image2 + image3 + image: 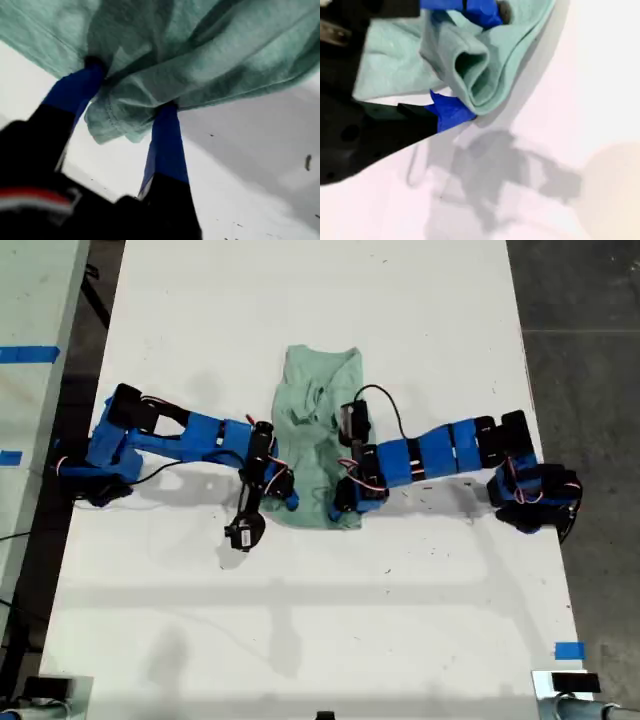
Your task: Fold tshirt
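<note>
The pale mint-green tshirt (315, 405) lies crumpled in a narrow strip in the middle of the white table (300, 300). My first gripper (280, 492), on the arm from the exterior view's left, is shut on the tshirt's near edge. In the first wrist view its blue fingers (167, 135) pinch bunched cloth (210, 45), and the gripper (130, 87) holds it down at the table's surface. My second gripper (345, 502), on the arm from the exterior view's right, is shut on the near corner. The second wrist view shows a rolled fold of tshirt (395, 65) in that gripper (470, 65).
A second table with blue tape (30, 353) stands at the exterior view's left. A blue tape mark (568, 650) sits near the table's front corner at the exterior view's right. Dark floor (590, 340) lies beyond that side's edge.
</note>
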You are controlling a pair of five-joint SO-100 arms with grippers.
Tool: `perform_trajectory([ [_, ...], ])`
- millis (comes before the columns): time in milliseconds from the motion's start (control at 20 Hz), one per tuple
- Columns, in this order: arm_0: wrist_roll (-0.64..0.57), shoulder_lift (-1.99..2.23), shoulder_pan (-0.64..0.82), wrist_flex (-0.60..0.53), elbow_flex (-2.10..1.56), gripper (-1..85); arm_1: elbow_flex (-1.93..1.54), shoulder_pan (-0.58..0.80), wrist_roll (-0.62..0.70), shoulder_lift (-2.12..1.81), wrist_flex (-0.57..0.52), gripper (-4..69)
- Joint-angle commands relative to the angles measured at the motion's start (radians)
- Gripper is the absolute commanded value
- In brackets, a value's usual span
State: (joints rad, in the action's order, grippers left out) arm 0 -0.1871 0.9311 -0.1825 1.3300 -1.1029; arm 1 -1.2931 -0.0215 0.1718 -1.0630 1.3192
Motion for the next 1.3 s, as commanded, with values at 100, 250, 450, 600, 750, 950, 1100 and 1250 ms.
perform_trajectory([
  [100,0.017,-0.057,0.015,-0.043,0.084,5.6,0.147,-0.029,-0.04,0.114,0.048,-1.9],
  [250,0.008,-0.058,-0.014,-0.061,0.126,0.3,0.189,-0.06,-0.009,0.106,0.055,-1.9],
  [450,0.0,-0.095,-0.101,0.127,0.316,0.0,0.23,-0.152,0.008,0.009,0.092,-1.9],
  [600,0.038,-0.026,-0.239,0.13,0.322,0.0,0.241,-0.273,-0.043,-0.063,0.118,-1.8],
  [750,0.084,0.044,-0.36,0.143,0.344,0.0,0.368,-0.402,-0.1,-0.086,0.16,-1.8],
  [950,0.08,0.101,-0.388,0.118,0.368,0.0,0.391,-0.423,-0.097,-0.101,0.046,-1.8],
  [1100,-0.058,0.195,-0.27,0.144,0.367,0.0,0.347,-0.307,-0.054,-0.224,0.181,-1.8],
  [1250,-0.301,0.295,-0.046,0.213,0.362,0.0,0.238,-0.072,0.132,-0.391,0.295,-1.8],
])
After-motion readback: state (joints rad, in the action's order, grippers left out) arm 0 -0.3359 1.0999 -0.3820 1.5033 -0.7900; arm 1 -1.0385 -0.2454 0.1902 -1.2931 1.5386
